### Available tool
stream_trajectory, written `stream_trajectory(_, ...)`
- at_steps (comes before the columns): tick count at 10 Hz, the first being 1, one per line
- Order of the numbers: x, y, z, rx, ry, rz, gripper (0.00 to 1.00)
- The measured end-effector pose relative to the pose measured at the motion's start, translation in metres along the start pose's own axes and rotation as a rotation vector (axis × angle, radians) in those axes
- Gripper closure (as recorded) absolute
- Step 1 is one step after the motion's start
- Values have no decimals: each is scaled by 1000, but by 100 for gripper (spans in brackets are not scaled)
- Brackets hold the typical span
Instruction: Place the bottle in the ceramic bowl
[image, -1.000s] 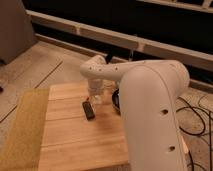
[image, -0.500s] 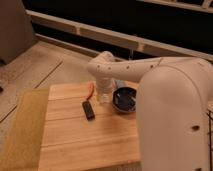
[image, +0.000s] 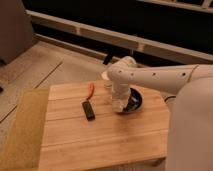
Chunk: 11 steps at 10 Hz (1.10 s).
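Observation:
My white arm reaches in from the right and bends down over the wooden table (image: 105, 140). The gripper (image: 119, 102) points downward at the left rim of the ceramic bowl (image: 135, 101), a glossy dark round dish right of the table's middle. It is shut on a pale slim thing, the bottle (image: 119, 107), whose lower end hangs just above the bowl's left edge. My wrist hides much of the bottle and the bowl's left side.
A flat black bar (image: 88, 110) lies left of the gripper, with a small orange object (image: 90, 90) just behind it. A short white container (image: 106, 78) stands behind the wrist. A yellowish mat (image: 22, 127) borders the table's left side. Floor and a dark wall lie beyond.
The gripper has moved right, from above the black bar to the bowl's left rim, carrying the pale bottle. The bar and the orange object have stayed put.

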<state>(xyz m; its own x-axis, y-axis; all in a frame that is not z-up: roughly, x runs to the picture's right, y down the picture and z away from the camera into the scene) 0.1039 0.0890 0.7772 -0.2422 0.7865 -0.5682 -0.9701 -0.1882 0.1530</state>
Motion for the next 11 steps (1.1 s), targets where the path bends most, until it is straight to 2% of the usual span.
stream_trajectory(3,-1,-44,1,-41,-12,59,100)
stream_trajectory(6,-10,-74,4,-70,-17,85,100)
stream_trajectory(9,-27,-91,6,-77,-11,71,100)
stream_trajectory(11,-41,-87,3,-91,-23,39,100)
